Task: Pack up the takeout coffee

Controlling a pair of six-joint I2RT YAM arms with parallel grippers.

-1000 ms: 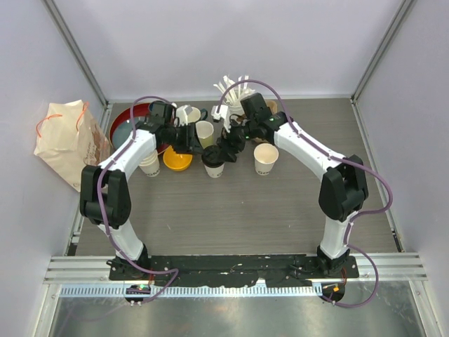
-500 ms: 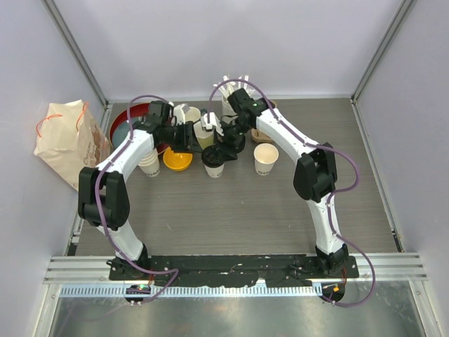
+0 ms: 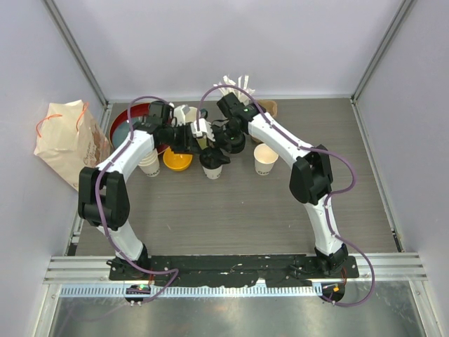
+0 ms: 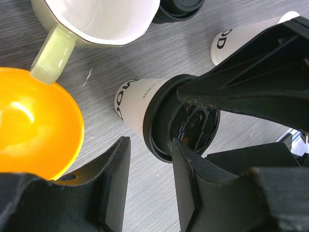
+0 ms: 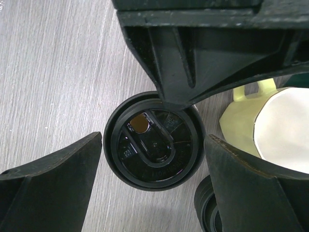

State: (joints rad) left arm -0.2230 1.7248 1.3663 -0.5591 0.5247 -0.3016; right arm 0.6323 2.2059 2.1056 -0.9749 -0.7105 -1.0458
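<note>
**A:** Two claws over one cup [image 4: 137, 99]. Which should take it?

**B:** The right claw [image 5: 153, 139], I'd say. Its fingers are spread wide, one on either side of the black lid [image 5: 154, 162], with tabletop [image 5: 58, 72] showing in both gaps. It holds nothing.

**A:** And the left claw [image 4: 150, 141]?

**B:** Half spread and empty, with tabletop visible between its fingers. The cup stands just beyond its tips. One tip sits right at the lid's rim, and I can't tell whether it touches.

**A:** So how should the right claw close?

**B:** Drop lower first, I think, so the pads meet the paper wall below the lid. A squeeze on the rim could pop the lid off. Close gently, since a paper cup crushes easily, and keep it upright on the lift.

**A:** Anything in the way?

**B:** The pale yellow mug [image 5: 275, 125] sits just outside one finger of the right claw, and a second lid [image 5: 212, 212] lies by that same finger's tip. The left claw should back away before the lift, or the two may knock. The paper bag [image 3: 66, 137], likely where the cup goes, is well off beyond the left arm.
</note>
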